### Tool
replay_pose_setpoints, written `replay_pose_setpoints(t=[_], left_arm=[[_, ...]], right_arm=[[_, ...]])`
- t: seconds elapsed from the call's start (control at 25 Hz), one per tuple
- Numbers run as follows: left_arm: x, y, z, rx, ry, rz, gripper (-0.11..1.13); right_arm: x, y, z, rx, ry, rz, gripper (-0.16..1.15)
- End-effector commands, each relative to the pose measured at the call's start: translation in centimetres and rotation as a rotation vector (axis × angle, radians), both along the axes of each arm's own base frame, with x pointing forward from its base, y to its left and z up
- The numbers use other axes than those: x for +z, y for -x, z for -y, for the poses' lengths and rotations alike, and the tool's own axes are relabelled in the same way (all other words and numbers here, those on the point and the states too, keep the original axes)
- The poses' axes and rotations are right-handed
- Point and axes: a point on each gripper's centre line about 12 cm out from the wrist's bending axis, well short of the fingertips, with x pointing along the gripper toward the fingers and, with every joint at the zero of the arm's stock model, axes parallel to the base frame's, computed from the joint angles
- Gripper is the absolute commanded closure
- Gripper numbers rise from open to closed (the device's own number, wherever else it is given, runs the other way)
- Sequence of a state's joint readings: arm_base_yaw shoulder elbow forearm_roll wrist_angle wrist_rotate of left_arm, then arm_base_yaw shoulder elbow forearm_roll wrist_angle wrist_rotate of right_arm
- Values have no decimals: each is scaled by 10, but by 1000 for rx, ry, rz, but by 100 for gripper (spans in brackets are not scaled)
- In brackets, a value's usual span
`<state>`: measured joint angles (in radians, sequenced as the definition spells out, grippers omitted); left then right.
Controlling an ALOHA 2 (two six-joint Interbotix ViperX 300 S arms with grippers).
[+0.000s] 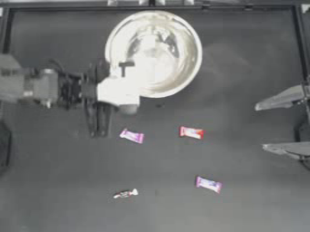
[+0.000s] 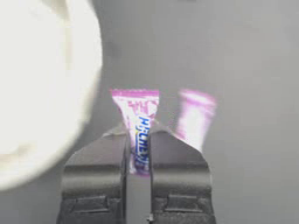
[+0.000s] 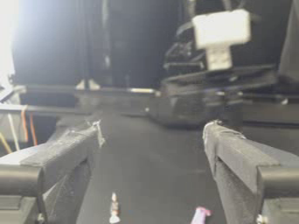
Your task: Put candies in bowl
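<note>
The left gripper is clamped on a pink-and-white candy with blue lettering that reads "Hi-Chew", held at the near-left rim of the bowl. Four candies lie on the table. The right gripper waits wide open at the right edge.

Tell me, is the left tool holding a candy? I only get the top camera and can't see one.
Observer: Yes. In the left wrist view, the left tool is shut on a wrapped candy, which sticks out past the tips.
Operator: Is it over the bowl?
Observer: It doesn't look so. The bowl sits to one side of the candy, and dark table shows behind it.
Operator: What colour is it?
Observer: A white wrapper with pink print and blue letters.
</note>
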<state>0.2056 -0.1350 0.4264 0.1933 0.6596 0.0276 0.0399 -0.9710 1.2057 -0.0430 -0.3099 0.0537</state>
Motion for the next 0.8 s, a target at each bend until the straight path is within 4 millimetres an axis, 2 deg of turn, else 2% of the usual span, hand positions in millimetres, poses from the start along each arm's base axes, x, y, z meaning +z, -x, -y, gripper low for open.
replay_pose_setpoints(t=[0.04,0.44,0.8], left_arm=[[24,-9,-37,35,-56,68,70],[-8,-36,-114,104,-100,50,70],[-25,-47,-138,131,-100,39,67]], right_arm=[[10,-2,0,1,-4,21,-1],[10,-2,0,-1,-8,21,-1],[8,-2,0,1,-8,21,-1]])
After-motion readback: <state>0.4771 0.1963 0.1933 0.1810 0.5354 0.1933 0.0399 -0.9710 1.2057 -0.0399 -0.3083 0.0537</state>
